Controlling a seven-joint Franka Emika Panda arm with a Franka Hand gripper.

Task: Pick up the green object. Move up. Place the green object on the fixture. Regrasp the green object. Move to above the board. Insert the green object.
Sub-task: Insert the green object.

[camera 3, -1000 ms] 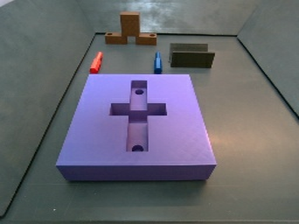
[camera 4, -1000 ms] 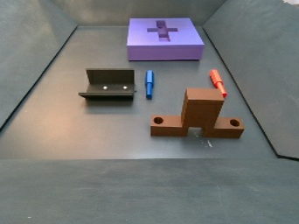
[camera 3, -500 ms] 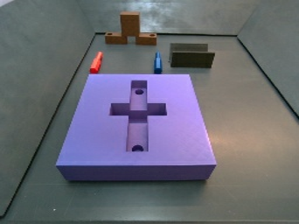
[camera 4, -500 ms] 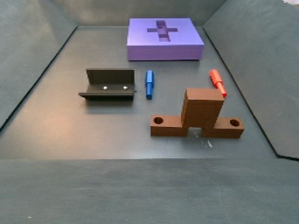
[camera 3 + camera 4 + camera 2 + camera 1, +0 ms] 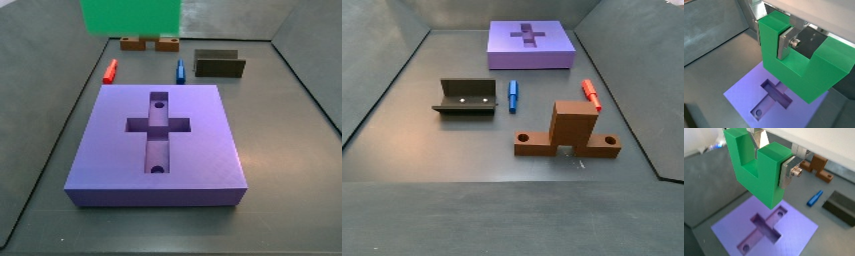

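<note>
The fingers grip the green object, holding it high above the board; picking and regrasping look done, so lowering into the cross recess at 6 o'clock remains

Grey floor carries the board — nearer lie fixture, blue peg, red bar, brown block; the gripper hangs above the board.
</note>
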